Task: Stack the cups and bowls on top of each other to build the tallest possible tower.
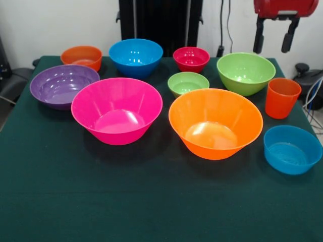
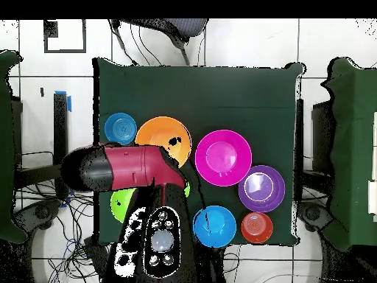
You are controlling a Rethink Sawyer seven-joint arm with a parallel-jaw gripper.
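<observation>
All bowls stand apart and upright on the green table. Back row: small orange bowl, medium blue bowl, small red bowl, medium green bowl. In front of them: purple bowl, small green bowl, large pink bowl, large orange bowl, small blue bowl. The orange tumbler stands upright at the right. My gripper hangs open and empty, high above the medium green bowl and the tumbler.
The black pedestal stands behind the table. Cables hang off the right side. In the overhead view my arm covers the tumbler and the small red and green bowls; the pink bowl and purple bowl show.
</observation>
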